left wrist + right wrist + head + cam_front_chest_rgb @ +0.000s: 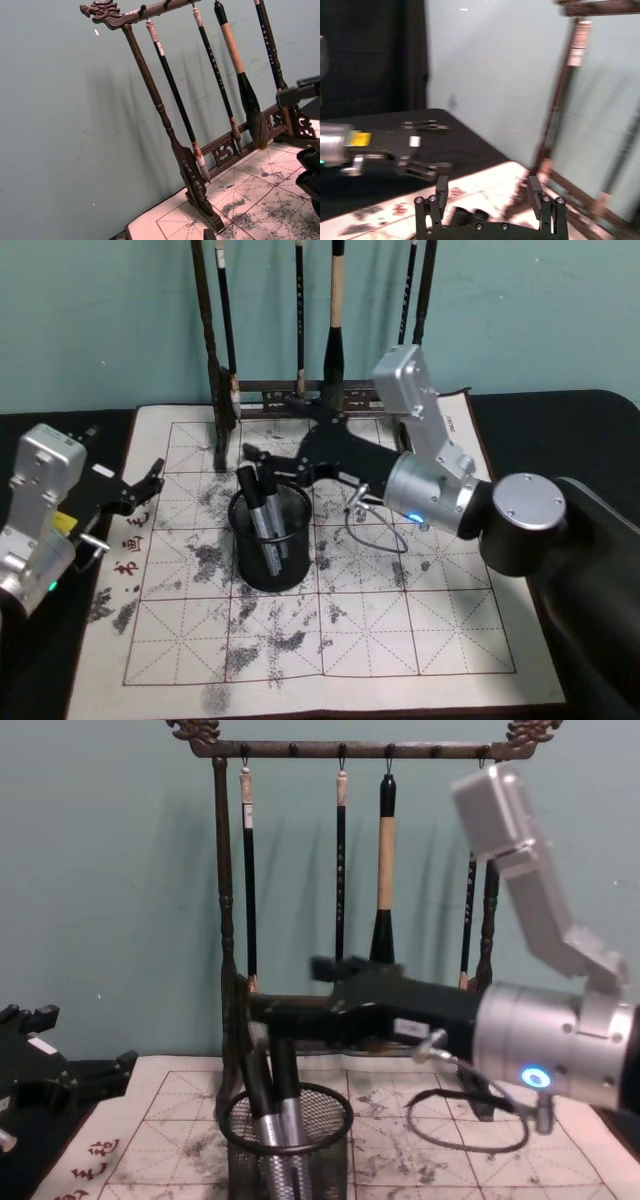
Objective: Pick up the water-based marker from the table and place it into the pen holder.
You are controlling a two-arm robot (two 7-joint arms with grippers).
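2 markers (262, 520) in pen holder (270, 568), right pincer (252, 462) spread above, brush rack (225, 920) behind, left pincer (152, 478) spread

Black wire-mesh pen holder (270, 540), round with thick rolled rim, upright on the cloth, not directly on the black table (560, 430). Two markers (262, 518) inside: silver-grey barrels, black caps up, leaning against the mesh, caps sticking above the rim. Chest view shows them side by side.

Plain teal wall (110, 900) (faintly scuffed) behind.
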